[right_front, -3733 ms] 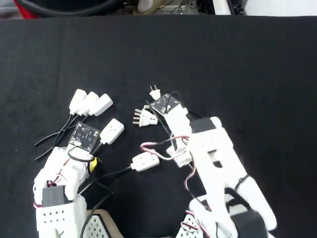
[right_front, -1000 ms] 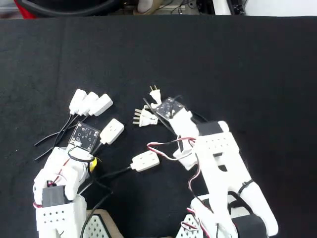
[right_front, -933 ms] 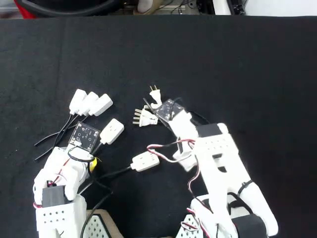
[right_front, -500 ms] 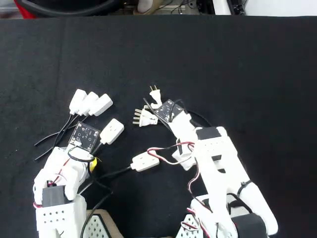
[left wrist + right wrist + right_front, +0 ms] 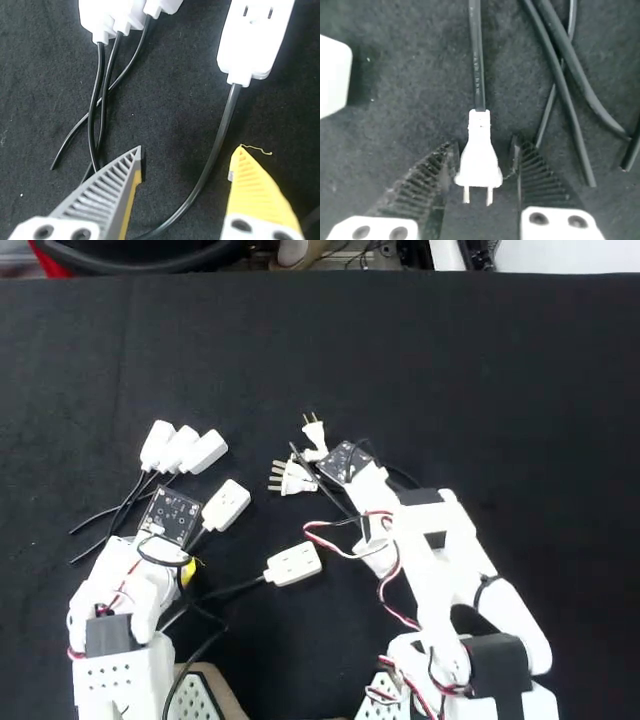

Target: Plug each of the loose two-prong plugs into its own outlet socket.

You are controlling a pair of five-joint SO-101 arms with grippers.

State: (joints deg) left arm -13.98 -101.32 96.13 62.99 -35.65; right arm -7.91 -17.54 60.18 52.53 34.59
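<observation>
One white plug (image 5: 479,161), between right fingers (image 5: 422,189)

The desk (image 5: 520,390) is covered in black cloth, matt and felt-like, with a fine fuzzy nap. The two-prong plug (image 5: 479,160) is smooth white plastic with a soft sheen, its prongs bare metal; its cable (image 5: 477,55) has a smooth black rubbery sheath. The outlet socket (image 5: 255,35) is glossy white plastic. On the left gripper (image 5: 190,152) the fingers (image 5: 107,190) are matt, ribbed plastic
</observation>
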